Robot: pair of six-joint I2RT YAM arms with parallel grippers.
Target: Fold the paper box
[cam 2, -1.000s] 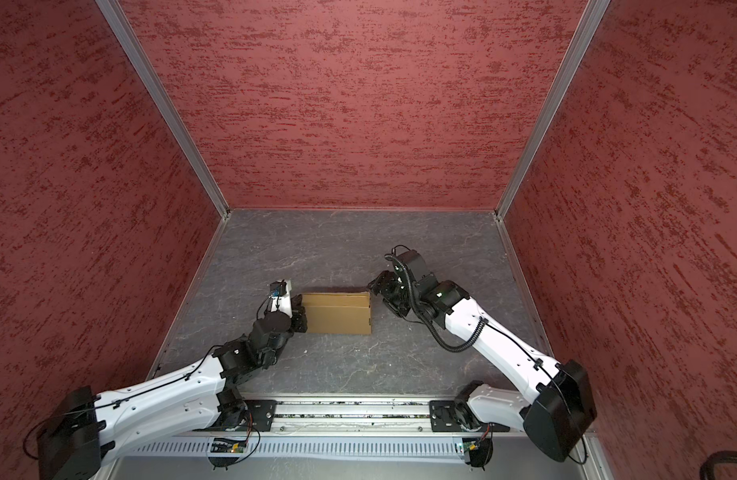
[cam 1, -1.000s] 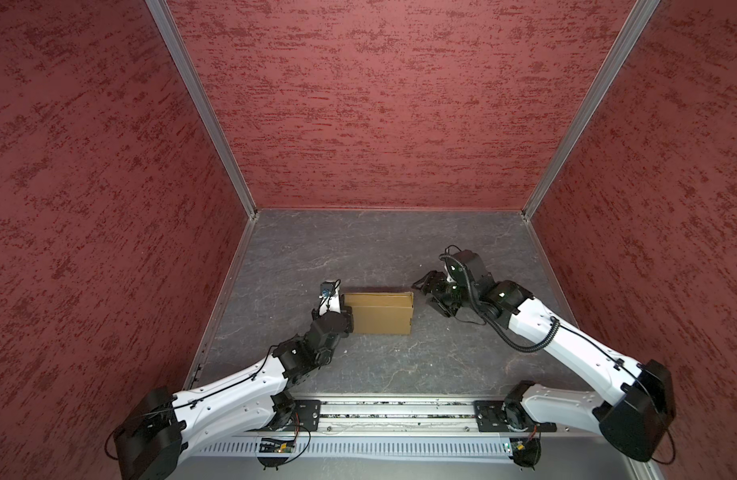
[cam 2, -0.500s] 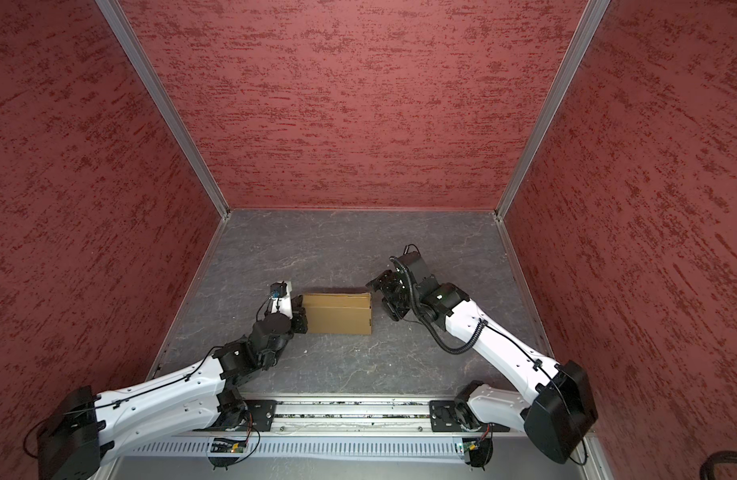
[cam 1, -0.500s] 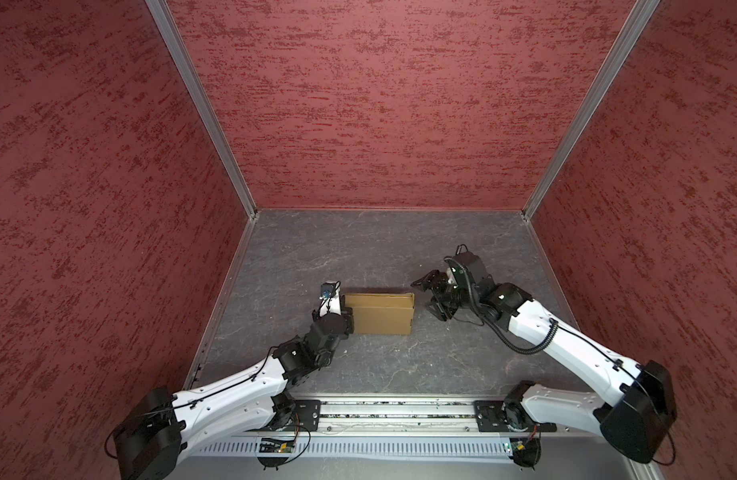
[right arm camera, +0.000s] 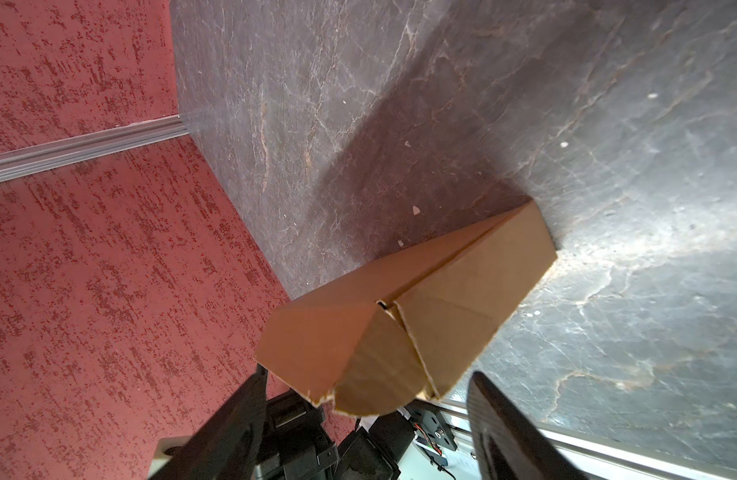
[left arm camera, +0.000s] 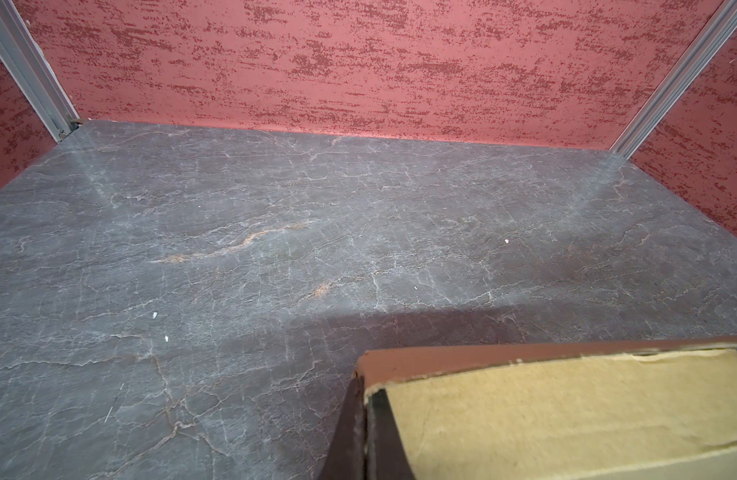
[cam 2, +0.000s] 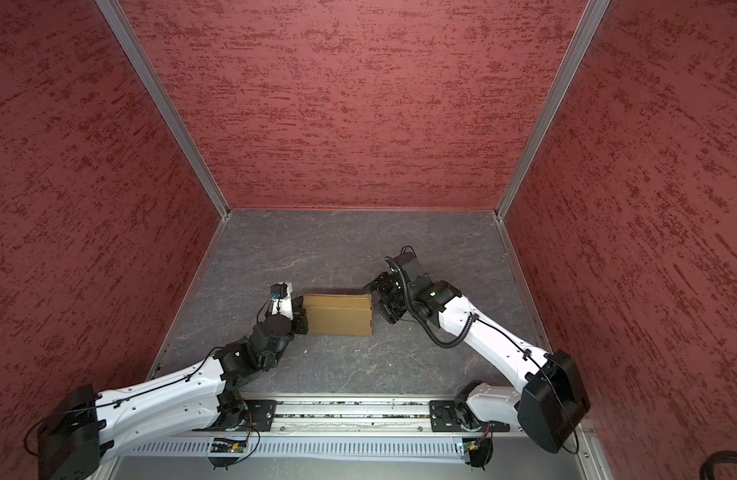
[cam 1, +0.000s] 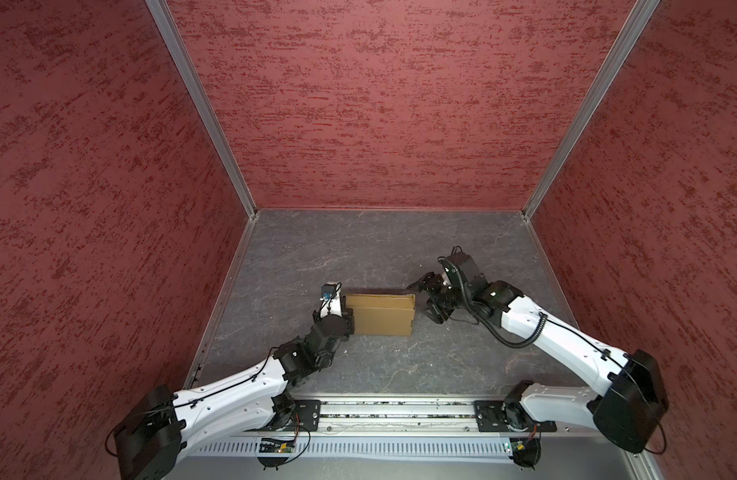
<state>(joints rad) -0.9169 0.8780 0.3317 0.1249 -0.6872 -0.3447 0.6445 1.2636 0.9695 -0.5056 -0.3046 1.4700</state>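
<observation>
tan cardboard, the paper box lies on the table between centre and front edge, long axis running arm to arm. the right gripper, jaws spread, faces its right end, the end flap in line with the gap but untouched. the left gripper, jaws pressed together, grips the left end.

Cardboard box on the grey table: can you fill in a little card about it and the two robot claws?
Thing: tan-brown cardboard box, top panel folded over, a rounded side flap poking out at one end
Where: lying on the dark grey marbled tabletop, between the two arms
Left gripper: shut, at the box's left end
Right gripper: open, jaws spread either side of the box's right end
Around it: red textured walls
</observation>
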